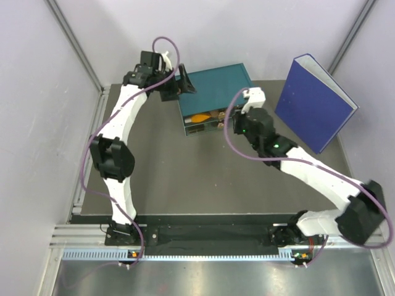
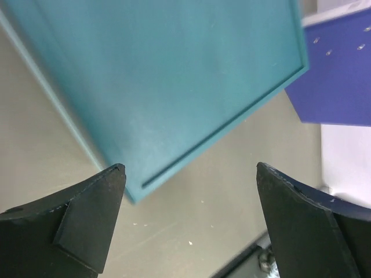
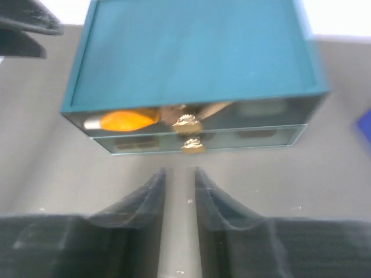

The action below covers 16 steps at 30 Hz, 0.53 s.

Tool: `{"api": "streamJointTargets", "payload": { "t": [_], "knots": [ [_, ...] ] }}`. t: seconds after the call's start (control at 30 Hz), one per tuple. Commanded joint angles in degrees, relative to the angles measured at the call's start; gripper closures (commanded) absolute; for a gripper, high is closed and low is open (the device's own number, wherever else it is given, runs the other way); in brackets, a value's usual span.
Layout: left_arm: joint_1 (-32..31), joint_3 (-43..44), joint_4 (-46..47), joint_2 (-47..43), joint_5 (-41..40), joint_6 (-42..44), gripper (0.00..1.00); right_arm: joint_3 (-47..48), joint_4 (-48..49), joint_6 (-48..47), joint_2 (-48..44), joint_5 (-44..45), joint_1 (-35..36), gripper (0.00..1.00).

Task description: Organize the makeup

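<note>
Mostly, the makeup is hidden or blurred.

- Right gripper [image 3: 178, 174]: fingers only narrowly parted, nothing between them. It is well above the table [image 3: 52, 174], pointed at the front of the teal drawer box [image 3: 197, 58] just ahead and not touching it.
- Orange tube [image 3: 128, 120]: ahead and left of the right gripper, lying inside the upper drawer and seen through its clear front.
- Two gold knobs [image 3: 186, 121], one above the other, sit straight ahead of the fingertips.
- A tan shape behind the upper knob and dark shapes in the lower drawer are too blurred to name.
- Left gripper [image 2: 190, 168]: spread wide and empty, at the box's far left corner; its camera sees the lid.
- Blue binder [image 1: 315, 102] stands beyond the right gripper's right side, cut off in both wrist views.
</note>
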Motion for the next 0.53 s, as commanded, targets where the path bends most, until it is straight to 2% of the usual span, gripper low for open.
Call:
{"api": "streamJointTargets", "payload": {
  "t": [0.0, 0.03, 0.07, 0.13, 0.17, 0.23, 0.37, 0.5],
  "knots": [
    [1.32, 0.43, -2.03, -11.68, -7.87, 6.1, 0.01, 2.22, -8.33, -3.62, -9.02, 4.98, -1.86, 0.56],
    [1.67, -0.79, -2.29, -12.92, -8.93, 6.63, 0.01, 2.13, -9.21, -3.89, -10.61, 5.07, -3.0, 0.44],
    [2.81, -4.02, -2.64, -14.15, -9.55, 7.07, 0.01, 2.04, -10.18, -3.89, -13.49, 5.07, -3.62, 0.26],
    [3.87, -8.08, -2.56, -18.19, -11.39, 7.25, 0.01, 1.69, -13.6, -3.37, -16.15, 5.07, -5.11, 0.15],
    [5.18, -12.01, -2.64, -19.42, -12.45, 7.16, 0.01, 1.51, -15.01, -3.01, -18.16, 5.16, -5.47, 0.05],
    [6.07, -16.25, -2.65, -23.55, -13.68, 6.9, 0.01, 0.72, -18.87, -1.96, -20.02, 4.99, -6.34, 0.0],
    [7.56, -28.8, -2.38, -31.02, -15.53, 7.42, 0.01, -2.26, -23.63, 0.32, -24.5, 2.71, -6.61, 0.01],
    [7.92, -37.27, -1.84, -38.5, -14.12, 7.08, 0.01, -6.04, -26.79, 3.22, -26.26, -1.68, -6.7, 0.0]
  ]
}}
